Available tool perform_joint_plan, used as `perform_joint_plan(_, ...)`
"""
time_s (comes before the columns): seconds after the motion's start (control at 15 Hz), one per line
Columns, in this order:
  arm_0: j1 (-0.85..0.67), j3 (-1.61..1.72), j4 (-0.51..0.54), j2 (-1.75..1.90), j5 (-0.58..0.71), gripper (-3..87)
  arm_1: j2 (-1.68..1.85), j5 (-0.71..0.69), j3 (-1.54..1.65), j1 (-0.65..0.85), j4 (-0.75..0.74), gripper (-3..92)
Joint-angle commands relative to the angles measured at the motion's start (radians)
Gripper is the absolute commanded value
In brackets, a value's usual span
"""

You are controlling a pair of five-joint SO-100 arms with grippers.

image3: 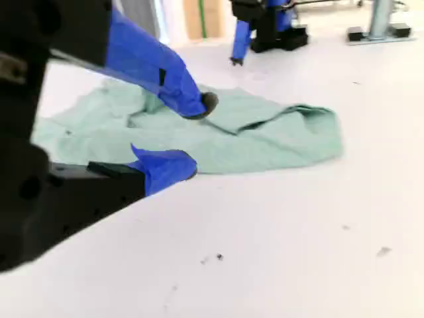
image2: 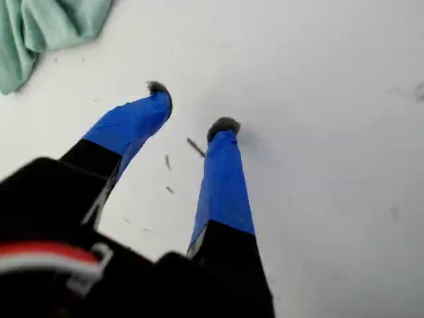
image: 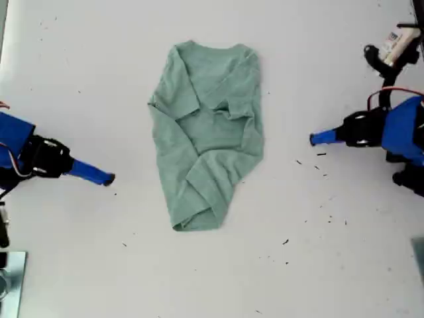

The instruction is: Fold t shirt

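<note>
The wrinkled sage-green cloth t shirt lies partly folded mid-desk. My first end effector and second end effector both gape empty beside it; next comes gripping an edge.

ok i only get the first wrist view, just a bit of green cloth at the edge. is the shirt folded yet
Observer: Only partly. In the exterior view the t shirt lies wrinkled in the middle of the table. Its sides are turned in over the body and its lower end is bunched narrow and crooked.
Operator: and is the second gripper holding any of it
Observer: No. The second wrist view shows my second gripper open and empty, short of the cloth's near edge.
</note>
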Motion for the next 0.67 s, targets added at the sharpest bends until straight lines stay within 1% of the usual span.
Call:
perform_joint_plan(0.0, -0.061, 0.002, 0.006, 0.003, -0.051, 11.2, 0.011, 0.14, 0.046, -0.077, -0.017, 14.9)
perform_joint_plan(0.07, -0.13, -0.017, 0.026, 0.003, -0.025, 1.5, 0.011, 0.023, 0.046, -0.094, -0.017, 14.8)
perform_joint_plan(0.13, -0.137, -0.012, 0.025, 0.005, -0.031, -0.1, 0.011, 0.183, 0.046, -0.11, -0.017, 12.1)
perform_joint_plan(0.2, -0.133, -0.017, 0.009, 0.005, -0.023, -0.2, 0.011, 0.221, 0.046, -0.123, -0.017, 3.3)
perform_joint_plan(0.27, -0.092, -0.015, 0.028, 0.005, -0.028, -0.2, 0.011, 0.209, 0.046, -0.114, -0.017, 2.5)
perform_joint_plan(0.33, -0.084, -0.008, 0.018, 0.003, 0.028, -0.1, 0.011, 0.156, 0.046, -0.117, -0.017, 2.5)
perform_joint_plan(0.4, -0.104, -0.021, 0.02, 0.003, -0.034, -0.1, 0.011, 0.196, 0.012, -0.137, 0.025, 2.3)
perform_joint_plan(0.53, -0.101, -0.144, -0.018, -0.034, -0.089, -0.2, -0.023, 0.276, -0.147, -0.236, 0.034, 2.3)
perform_joint_plan(0.6, -0.097, -0.267, -0.034, -0.216, -0.126, -0.2, -0.175, 0.287, -0.273, -0.261, -0.012, 2.3)
